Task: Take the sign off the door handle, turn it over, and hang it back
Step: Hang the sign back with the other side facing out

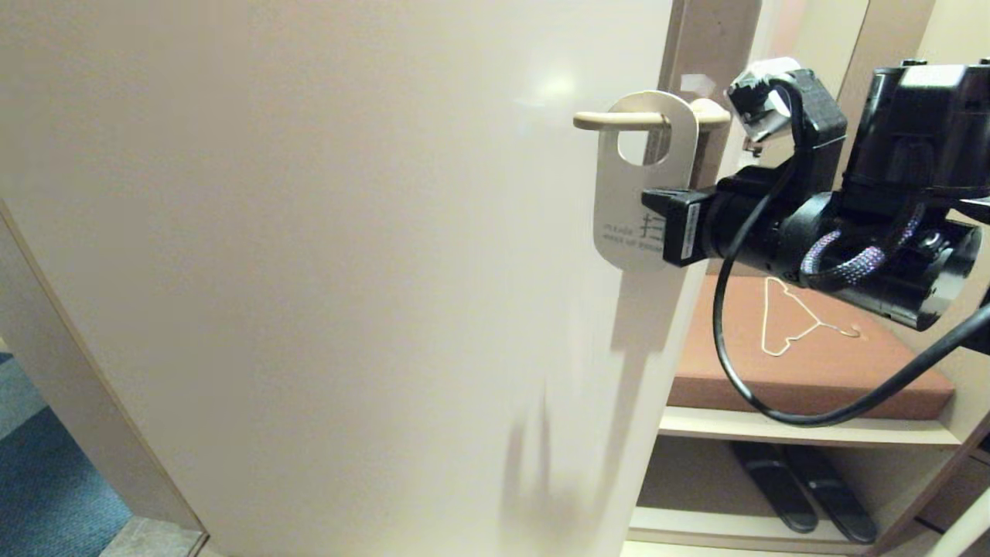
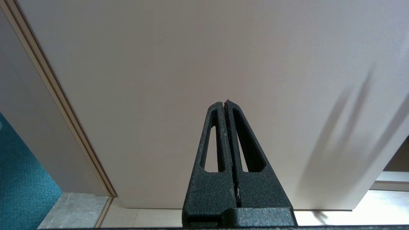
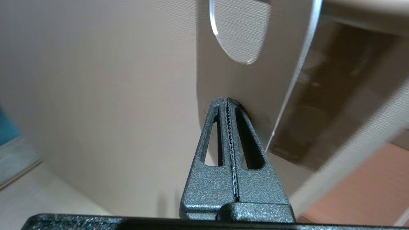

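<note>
1. The sign (image 1: 630, 213) hangs on the door handle (image 1: 619, 120), the lever passing through the hole in its rounded top. The pale side faces the room, with small print low down that I can't read from here; its long axis runs straight down the door (image 1: 309, 271), close against the panel.

2. The handle itself lies level, its free end pointing away from the door's edge and its pivot in the open just right of the card's top.

3. The right gripper (image 3: 227, 102) is the one at work. Its two fingers are pressed together with nothing visible between them, and from its wrist camera the tips sit right at the card's face, just under the hole. Whether they actually touch the card I can't tell.

4. So the card lies directly ahead of that tool, hanging top to bottom, and its near edge (image 3: 287, 95) stands a little off the door on the handle's pivot side. I'd judge that edge the way in: the fingers would have to part and take the card by it before sliding it off along the lever towards the free end.

5. The left gripper (image 2: 227, 103) is closed too, parked low and pointing at bare door, well apart from the sign.

6. Beyond the door's edge, a wire hanger (image 1: 789, 321) lies on a brown shelf (image 1: 851, 379).
</note>
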